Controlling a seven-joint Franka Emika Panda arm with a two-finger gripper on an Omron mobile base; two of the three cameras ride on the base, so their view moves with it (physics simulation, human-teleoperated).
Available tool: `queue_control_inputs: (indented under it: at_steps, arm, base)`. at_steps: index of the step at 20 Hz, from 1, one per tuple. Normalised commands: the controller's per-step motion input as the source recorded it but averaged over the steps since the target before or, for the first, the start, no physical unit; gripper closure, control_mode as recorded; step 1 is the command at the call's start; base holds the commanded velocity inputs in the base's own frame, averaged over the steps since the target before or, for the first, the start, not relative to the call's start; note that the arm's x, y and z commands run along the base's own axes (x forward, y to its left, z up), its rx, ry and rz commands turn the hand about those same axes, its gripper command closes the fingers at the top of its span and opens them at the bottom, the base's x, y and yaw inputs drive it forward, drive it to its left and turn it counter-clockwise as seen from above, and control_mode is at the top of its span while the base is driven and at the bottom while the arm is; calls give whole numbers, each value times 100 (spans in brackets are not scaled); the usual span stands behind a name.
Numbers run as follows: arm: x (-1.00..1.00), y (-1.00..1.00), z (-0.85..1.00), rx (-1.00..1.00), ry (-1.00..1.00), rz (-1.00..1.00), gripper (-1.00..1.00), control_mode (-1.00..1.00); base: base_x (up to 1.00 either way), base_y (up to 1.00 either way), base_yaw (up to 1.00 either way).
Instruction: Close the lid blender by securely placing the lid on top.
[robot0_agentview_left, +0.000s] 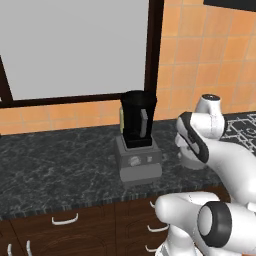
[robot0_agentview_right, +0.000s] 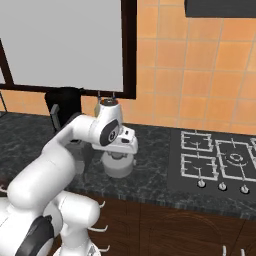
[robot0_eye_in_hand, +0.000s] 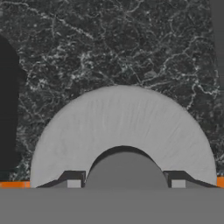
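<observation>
Grey and smooth, the lid (robot0_eye_in_hand: 122, 131) lay flat on the dark marbled counter (robot0_agentview_left: 60, 165), well to the right of the blender (robot0_agentview_left: 137, 135) and short of the hob (robot0_agentview_right: 215, 160). It sat nearer the counter's front edge than the tiled back wall. From the hand view its raised central knob stood between the two finger tips of the gripper (robot0_eye_in_hand: 126, 183), which was down over the lid. The jaws appeared drawn in against the knob's sides, so the pincer looked closed on the lid by that knob, though actual contact was hard to confirm at the bottom of that view.

The blender stood farther back toward the wall, its black jar upright on the boxy grey base, its mouth uncovered.

Judging by its look, the lid was a small rigid cap, probably light and unlikely to flex or break. The knob seemed the natural hold: narrow enough for the fingers and central, so the lid should hang level. Its smooth sides could let it slip or tilt if squeezed off-centre. Seating it would likely need the rim square to the jar's mouth.
</observation>
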Motion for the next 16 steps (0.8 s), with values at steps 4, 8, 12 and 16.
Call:
queue_control_inputs:
  at_steps: [4, 8, 12, 16]
  arm:
    - [-1, 0, 96, 2, 0, 0, 100, -100]
    - [0, 0, 100, 2, -2, 0, 100, -100]
    - [0, 0, 94, 1, 0, 0, 100, -100]
    - [0, 5, 97, 0, 0, 0, 100, -100]
  base:
    - [0, 0, 0]
    - [0, 0, 0]
    - [0, 0, 0]
    - [0, 0, 0]
